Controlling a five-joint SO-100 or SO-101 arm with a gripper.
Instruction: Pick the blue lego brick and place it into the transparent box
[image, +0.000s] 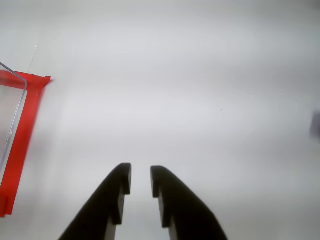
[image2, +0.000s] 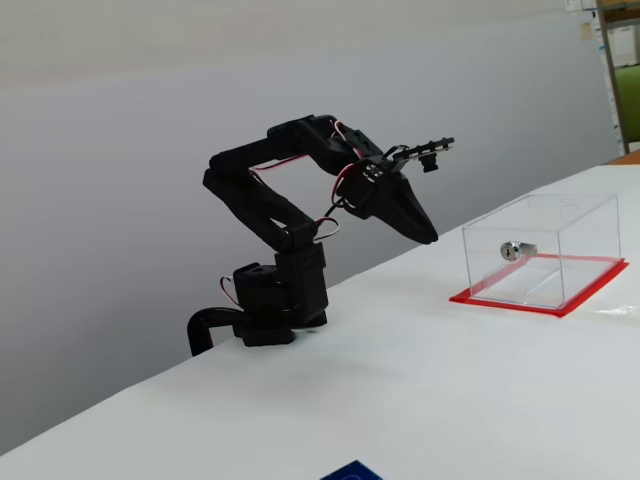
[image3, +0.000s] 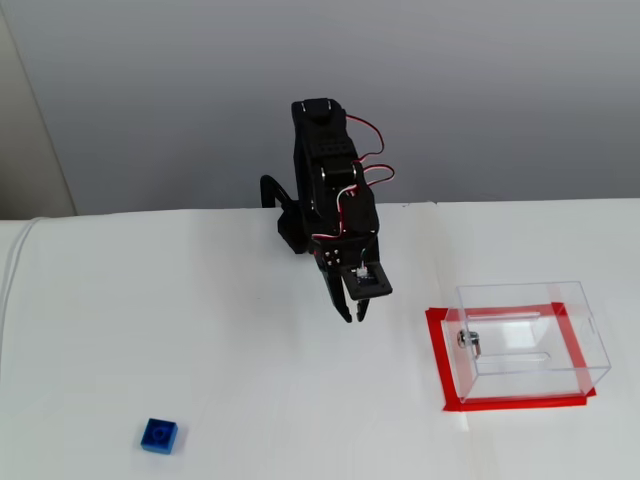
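- The white table (image3: 200, 330) was bare under the gripper (image3: 353, 312).
- The transparent box (image3: 530, 340) stood near the gripper's side, top open, ready for dropping.
- The gripper hung above the table, fingers (image: 112, 195) a little apart, holding nothing.
- The blue lego brick (image3: 159, 436) lay well away, waiting to be picked.

**Arm folded, end effector aloft and empty**

The black arm (image2: 265, 215) rises from its base, bends at the elbow and reaches forward. Its end effector (image: 140, 181) points down toward the bench (image: 200, 100), well above it, its two dark fingers (image: 112, 192) slightly parted with nothing between them.
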